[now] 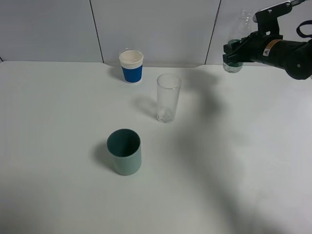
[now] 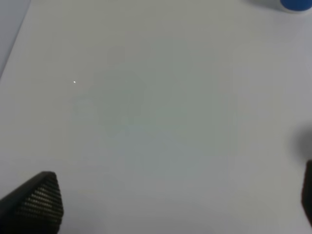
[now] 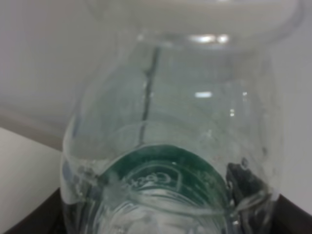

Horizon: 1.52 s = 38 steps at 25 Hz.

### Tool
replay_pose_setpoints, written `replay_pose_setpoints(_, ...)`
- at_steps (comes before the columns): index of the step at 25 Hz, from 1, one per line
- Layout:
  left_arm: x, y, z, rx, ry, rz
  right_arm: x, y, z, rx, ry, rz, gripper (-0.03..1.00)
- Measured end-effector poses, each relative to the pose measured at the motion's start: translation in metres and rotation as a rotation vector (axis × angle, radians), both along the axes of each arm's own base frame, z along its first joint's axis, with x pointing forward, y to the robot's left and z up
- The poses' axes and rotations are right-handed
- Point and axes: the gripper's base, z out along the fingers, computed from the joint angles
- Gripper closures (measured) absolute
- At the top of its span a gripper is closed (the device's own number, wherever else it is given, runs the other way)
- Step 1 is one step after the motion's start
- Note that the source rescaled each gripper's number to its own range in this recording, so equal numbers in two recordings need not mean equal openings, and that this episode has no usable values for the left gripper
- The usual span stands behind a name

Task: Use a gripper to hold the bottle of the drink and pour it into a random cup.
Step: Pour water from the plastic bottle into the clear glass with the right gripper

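My right gripper (image 1: 237, 50) is shut on the clear plastic bottle (image 1: 240, 36) around its green-labelled lower body. It holds the bottle roughly upright at the back right, near the wall. The right wrist view is filled by the bottle (image 3: 170, 146), with dark jaws at both sides of its base. The tall clear glass (image 1: 168, 97) stands empty near the table's middle, left of and nearer than the bottle. My left gripper (image 2: 175, 204) is open over bare table, with two black fingertips (image 2: 41, 200) showing. It is out of the exterior high view.
A blue-and-white paper cup (image 1: 131, 66) stands at the back, left of the glass; its edge shows in the left wrist view (image 2: 295, 4). A teal-green cup (image 1: 125, 152) stands in front of the glass. The white table (image 1: 58, 146) meets a white wall behind.
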Motion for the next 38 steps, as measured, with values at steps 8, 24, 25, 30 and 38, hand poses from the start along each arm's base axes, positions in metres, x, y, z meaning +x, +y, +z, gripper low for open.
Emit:
replay_pose_setpoints(8, 0.0, 0.0, 0.0, 0.0, 0.0, 0.0, -0.013, 0.053, 0.0, -0.149, 0.07, 0.137, 0.96)
replay_pose_setpoints(24, 0.0, 0.0, 0.0, 0.0, 0.0, 0.0, -0.03, 0.108, -0.001, -0.385, -0.016, 0.369, 0.96)
replay_pose_setpoints(25, 0.0, 0.0, 0.0, 0.0, 0.0, 0.0, -0.03, 0.108, 0.0, -0.4, -0.023, 0.373, 0.96)
replay_pose_setpoints(30, 0.0, 0.0, 0.0, 0.0, 0.0, 0.0, -0.031, 0.107, 0.006, -0.482, -0.062, 0.401, 0.96)
replay_pose_setpoints(38, 0.0, 0.0, 0.0, 0.0, 0.0, 0.0, -0.032, 0.106, 0.004, -0.652, -0.099, 0.461, 0.96)
